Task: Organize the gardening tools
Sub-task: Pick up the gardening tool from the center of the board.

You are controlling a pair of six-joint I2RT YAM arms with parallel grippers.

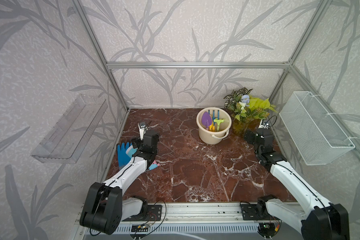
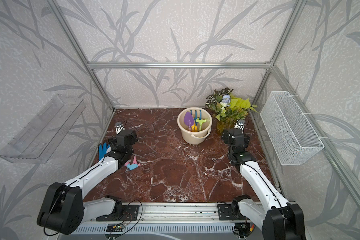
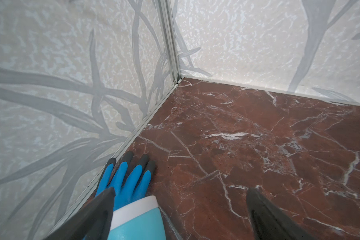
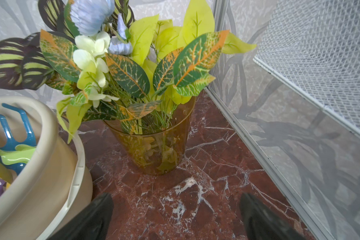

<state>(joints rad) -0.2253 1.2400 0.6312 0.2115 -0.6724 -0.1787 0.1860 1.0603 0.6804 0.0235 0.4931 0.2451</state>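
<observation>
Left wrist view: light-blue spray bottle (image 3: 137, 220), ungripped.
Left fingers (image 3: 87, 218) spread wide, the bottle's white-banded end below them, nearer one; it lies on the blue glove (image 3: 129, 180) at the worktop's (image 1: 195, 170) 9 o'clock. Right fingers (image 4: 87, 220) spread, empty. Likely hollow plastic: light, stiff, smooth, apt to roll; take it across the barrel. Other tools (image 1: 213, 121) stand in the bucket (image 1: 208, 137), 1 o'clock.

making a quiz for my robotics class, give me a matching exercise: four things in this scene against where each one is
Things:
1 purple trowel
2 spray bottle
3 wire basket
4 vase

Places:
a hung on a side wall
b in the cream bucket
c back corner of the table
d by the blue glove

Pairs: 1-b; 2-d; 3-a; 4-c
</observation>
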